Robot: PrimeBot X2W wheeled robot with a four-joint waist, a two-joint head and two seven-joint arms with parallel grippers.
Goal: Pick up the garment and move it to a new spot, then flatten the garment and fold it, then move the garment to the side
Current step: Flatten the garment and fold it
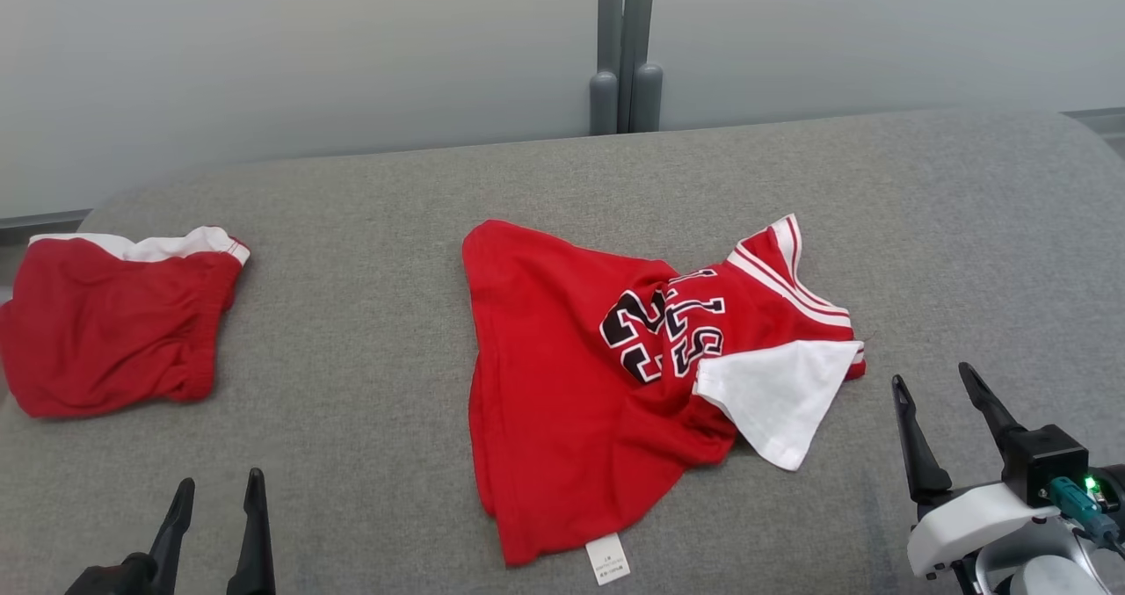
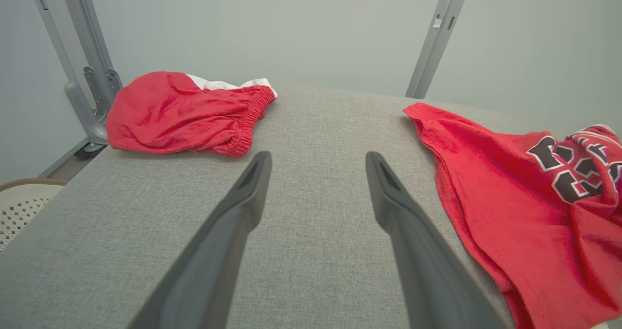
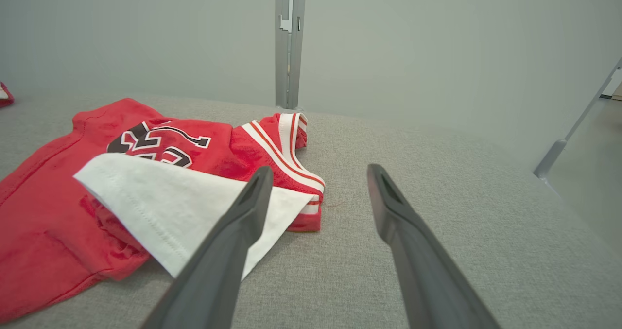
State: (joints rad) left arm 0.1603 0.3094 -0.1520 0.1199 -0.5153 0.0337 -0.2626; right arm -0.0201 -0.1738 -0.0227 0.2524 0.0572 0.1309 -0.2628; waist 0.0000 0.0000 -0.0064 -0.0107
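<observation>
The garment point(image 1: 545, 358) is a red jersey with dark numbers and a white sleeve point(image 1: 773, 393). It lies crumpled in the middle of the grey fabric surface point(image 1: 369, 331), with a white label at its near hem. My left gripper point(image 1: 221, 479) is open at the lower left, well apart from the jersey; in its wrist view, the left gripper point(image 2: 318, 155) has the jersey point(image 2: 510, 198) to its right. My right gripper point(image 1: 932, 375) is open just right of the white sleeve. The right gripper point(image 3: 319, 168) holds nothing, and the sleeve point(image 3: 146, 193) lies beside its left finger.
Red shorts point(image 1: 105, 322) with a white band lie at the far left of the surface, also in the left wrist view point(image 2: 180, 115). A grey post point(image 1: 624, 50) stands behind the surface against a pale wall. A white perforated basket point(image 2: 19, 202) sits off the surface's left edge.
</observation>
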